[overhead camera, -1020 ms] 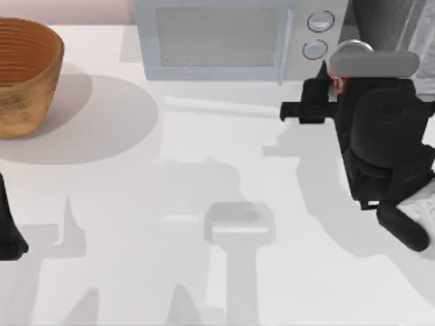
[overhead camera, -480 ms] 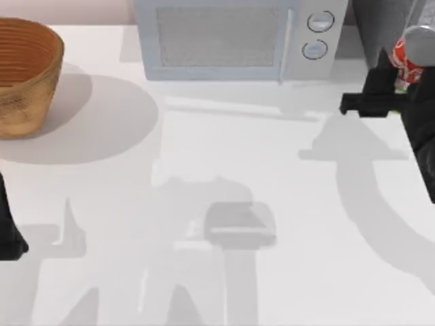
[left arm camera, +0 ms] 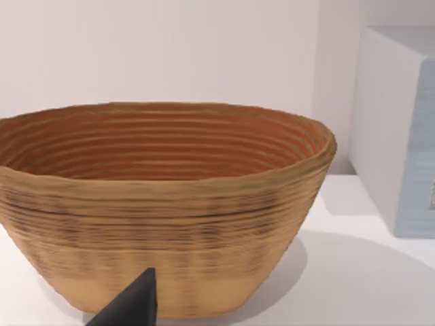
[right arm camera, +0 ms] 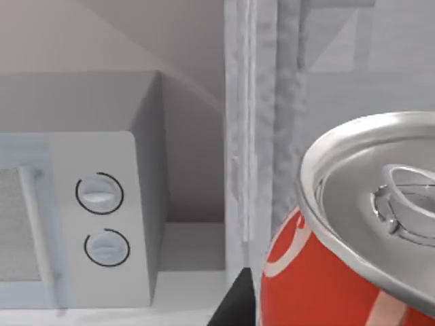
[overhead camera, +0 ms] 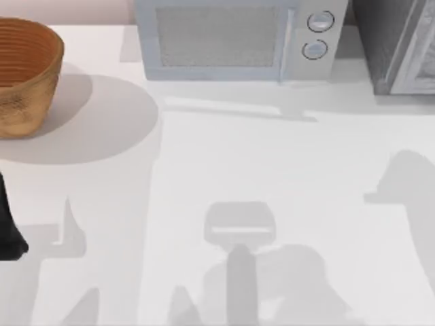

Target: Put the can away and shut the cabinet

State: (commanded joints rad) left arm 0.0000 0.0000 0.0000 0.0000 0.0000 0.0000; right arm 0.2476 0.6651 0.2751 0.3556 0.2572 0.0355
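The ribbed, tan woven basket (overhead camera: 24, 75), at about ten o'clock on the white table (overhead camera: 272, 170), has nothing visible in its bowl, while the dark grey speckled cabinet (overhead camera: 380, 41) at about one o'clock, just right of the pale microwave with two round dials (overhead camera: 234, 41), is cut off at the frame's edge. In the right wrist view the small red drinks can (right arm camera: 319, 272), silver-topped with white lettering, sits very close to the camera in front of the cabinet's light grey framed door, one dark fingertip (right arm camera: 234, 305) beside it, though I cannot tell whether the right gripper clamps it. The left arm (overhead camera: 10, 231) sits parked at the table's nine o'clock edge, one dark fingertip (left arm camera: 132, 305) facing the basket, its spread hard to judge.
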